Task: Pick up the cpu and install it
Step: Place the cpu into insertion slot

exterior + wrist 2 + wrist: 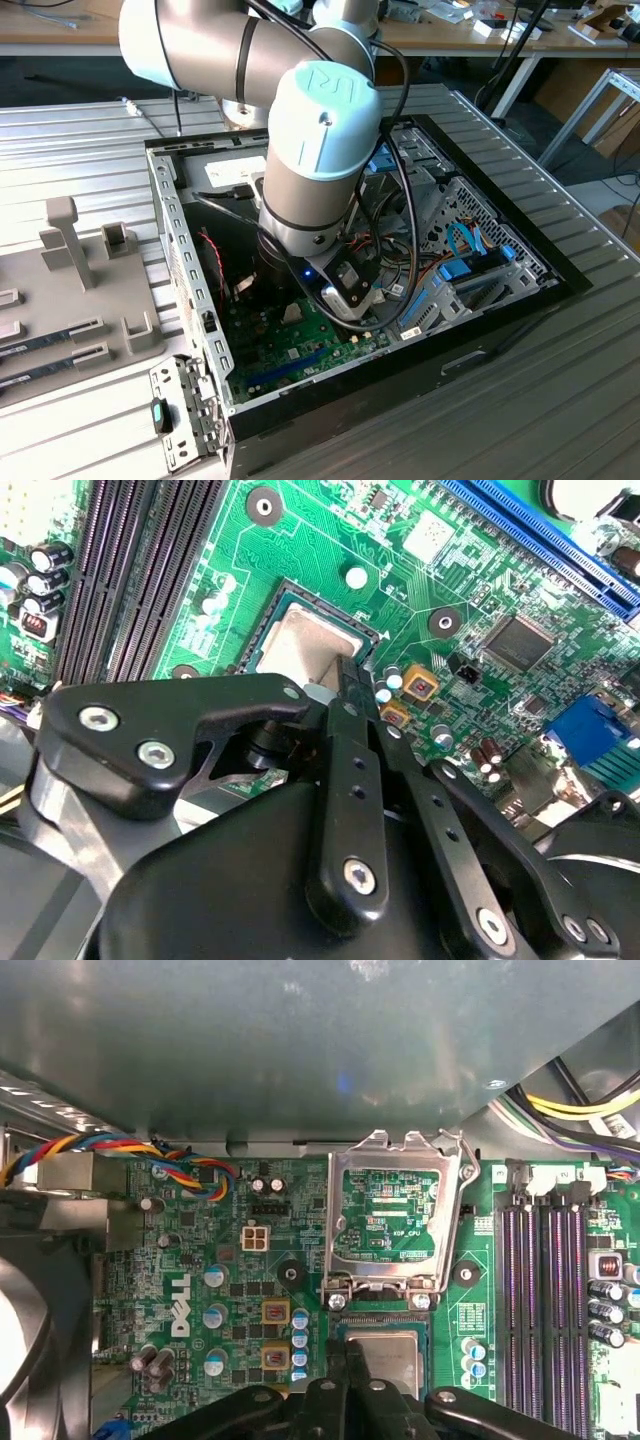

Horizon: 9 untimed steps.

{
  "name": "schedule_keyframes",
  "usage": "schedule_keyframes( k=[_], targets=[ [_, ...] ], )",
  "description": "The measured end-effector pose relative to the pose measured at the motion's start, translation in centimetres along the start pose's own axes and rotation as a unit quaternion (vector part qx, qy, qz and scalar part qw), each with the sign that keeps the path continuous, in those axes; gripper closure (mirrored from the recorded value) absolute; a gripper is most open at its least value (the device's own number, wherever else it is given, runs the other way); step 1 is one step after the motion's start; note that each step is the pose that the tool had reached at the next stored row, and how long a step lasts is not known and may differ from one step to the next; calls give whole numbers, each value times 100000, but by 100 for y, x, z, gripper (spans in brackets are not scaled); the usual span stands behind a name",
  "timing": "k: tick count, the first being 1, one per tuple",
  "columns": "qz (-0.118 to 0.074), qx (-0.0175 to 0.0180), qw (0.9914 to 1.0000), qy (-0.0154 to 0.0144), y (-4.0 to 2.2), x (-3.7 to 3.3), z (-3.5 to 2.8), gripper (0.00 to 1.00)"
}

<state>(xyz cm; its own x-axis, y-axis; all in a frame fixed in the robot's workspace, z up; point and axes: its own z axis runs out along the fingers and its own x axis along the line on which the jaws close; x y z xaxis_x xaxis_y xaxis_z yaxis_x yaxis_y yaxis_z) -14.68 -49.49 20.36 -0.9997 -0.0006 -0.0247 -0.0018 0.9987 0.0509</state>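
Arm (300,130) is reaching down into the open PC case (480,330), which lies flat on the ribbed metal surface (560,420). The hand (350,675) is low over the green motherboard (300,550), right at the CPU socket.

The cpu (305,645) — silvery top plate, seen in both wrist views — sits inside the socket frame (372,632), square to it, flat as far as I can tell. Fingertips (352,680) are down on the edge of its plate, pressed together into one narrow stack; they look clenched on or against the cpu's edge, but whether they actually grip it or just touch it I can't tell.

In the first wrist view the cpu (385,1355) is partly covered by the finger stack (345,1385). The socket's metal load plate (390,1215) is swung open, standing up just beyond the socket, so the cpu is not clamped down.

Around it:
- memory slots (545,1300) — dark, parallel, just beside the socket
- bundle of coloured wires (110,1155) running to a header on the board
- blue expansion slot (540,540) well apart, on the far side of the socket from the memory slots
- grey fixture tray (70,290) on the surface at the exterior view's left, beside the case
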Motion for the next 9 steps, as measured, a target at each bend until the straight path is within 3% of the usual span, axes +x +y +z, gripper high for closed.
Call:
schedule_keyframes(
  k=[9],
  targets=[
    [-3, -1, 100000, -3, 18, -12, -60, 89]
  ],
)
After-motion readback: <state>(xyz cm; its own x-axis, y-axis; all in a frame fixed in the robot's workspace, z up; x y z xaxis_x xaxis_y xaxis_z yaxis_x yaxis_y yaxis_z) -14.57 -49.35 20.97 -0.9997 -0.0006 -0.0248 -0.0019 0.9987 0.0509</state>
